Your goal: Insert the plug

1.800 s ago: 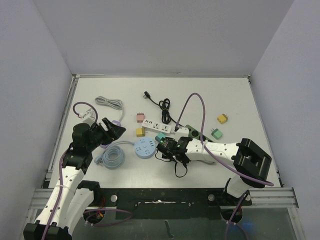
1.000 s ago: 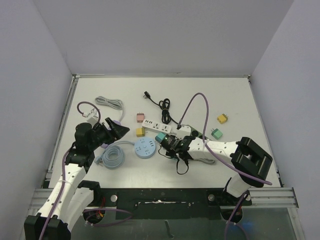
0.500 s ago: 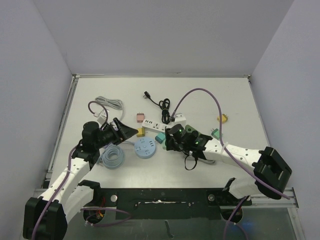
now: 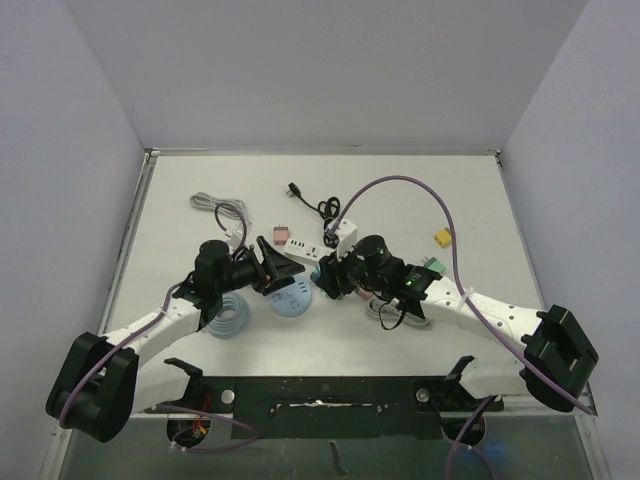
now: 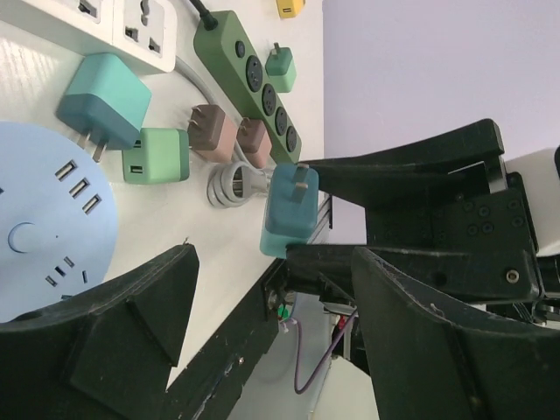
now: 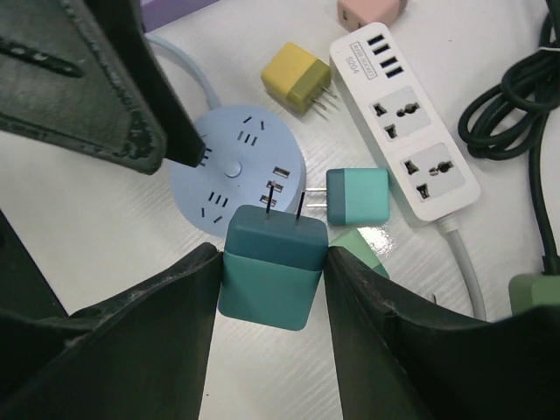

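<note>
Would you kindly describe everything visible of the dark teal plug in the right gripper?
The dark teal plug is a boxy matte plastic adapter with rounded corners and two flat metal prongs. The right gripper clamps its sides; the prongs point toward the round blue power strip, not inserted.

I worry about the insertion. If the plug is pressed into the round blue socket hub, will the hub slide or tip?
Tipping seems unlikely: the round blue socket hub lies flat on the table. Sliding is likelier, since the table looks smooth and the open left gripper is not holding it. Pressed straight down, it should stay.
</note>
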`<action>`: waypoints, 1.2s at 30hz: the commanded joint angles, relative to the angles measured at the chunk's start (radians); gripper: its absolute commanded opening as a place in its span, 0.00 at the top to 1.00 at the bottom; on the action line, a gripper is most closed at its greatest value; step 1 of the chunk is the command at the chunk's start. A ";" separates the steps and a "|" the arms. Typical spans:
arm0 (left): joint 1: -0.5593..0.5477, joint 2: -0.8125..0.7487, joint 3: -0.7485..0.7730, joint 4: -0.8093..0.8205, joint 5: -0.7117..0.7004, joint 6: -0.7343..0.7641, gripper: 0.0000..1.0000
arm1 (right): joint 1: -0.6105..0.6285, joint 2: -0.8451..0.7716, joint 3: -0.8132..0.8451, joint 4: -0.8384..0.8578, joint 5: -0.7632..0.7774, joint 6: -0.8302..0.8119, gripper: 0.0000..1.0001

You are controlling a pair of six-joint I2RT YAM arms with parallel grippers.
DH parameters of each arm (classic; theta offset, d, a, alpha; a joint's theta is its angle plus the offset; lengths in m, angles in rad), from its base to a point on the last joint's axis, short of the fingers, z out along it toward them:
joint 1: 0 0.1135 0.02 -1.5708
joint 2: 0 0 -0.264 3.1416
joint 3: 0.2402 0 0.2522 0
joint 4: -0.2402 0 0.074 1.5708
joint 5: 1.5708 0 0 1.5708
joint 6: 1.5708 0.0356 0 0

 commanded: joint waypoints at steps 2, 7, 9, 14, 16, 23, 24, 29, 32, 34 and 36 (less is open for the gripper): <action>-0.019 0.031 0.043 0.113 0.007 -0.010 0.30 | -0.003 -0.015 0.056 0.072 -0.140 -0.120 0.50; -0.054 0.074 0.068 0.095 0.032 0.017 0.30 | 0.000 0.023 0.094 0.050 -0.203 -0.167 0.48; -0.061 0.091 0.076 0.099 0.040 0.019 0.30 | 0.000 0.040 0.107 0.048 -0.224 -0.175 0.48; -0.050 0.096 0.122 -0.105 -0.036 0.128 0.39 | 0.004 0.083 0.130 0.034 -0.191 -0.165 0.49; -0.038 0.069 0.157 -0.257 -0.155 0.223 0.39 | 0.005 0.080 0.112 0.041 -0.117 -0.114 0.48; -0.035 0.018 0.140 -0.316 -0.236 0.255 0.40 | 0.056 0.087 0.080 -0.173 0.218 0.151 0.37; -0.035 0.016 0.135 -0.312 -0.242 0.254 0.40 | 0.068 0.100 0.090 -0.225 0.287 0.227 0.36; -0.035 0.017 0.135 -0.314 -0.256 0.261 0.40 | 0.178 0.171 0.108 -0.296 0.337 0.243 0.36; -0.035 0.017 0.138 -0.316 -0.248 0.266 0.40 | 0.185 0.192 0.088 -0.262 0.224 0.136 0.37; -0.034 0.015 0.137 -0.317 -0.242 0.271 0.40 | 0.186 0.206 0.085 -0.273 0.201 0.077 0.39; -0.033 0.011 0.134 -0.323 -0.241 0.278 0.40 | 0.183 0.216 0.085 -0.292 0.198 0.027 0.40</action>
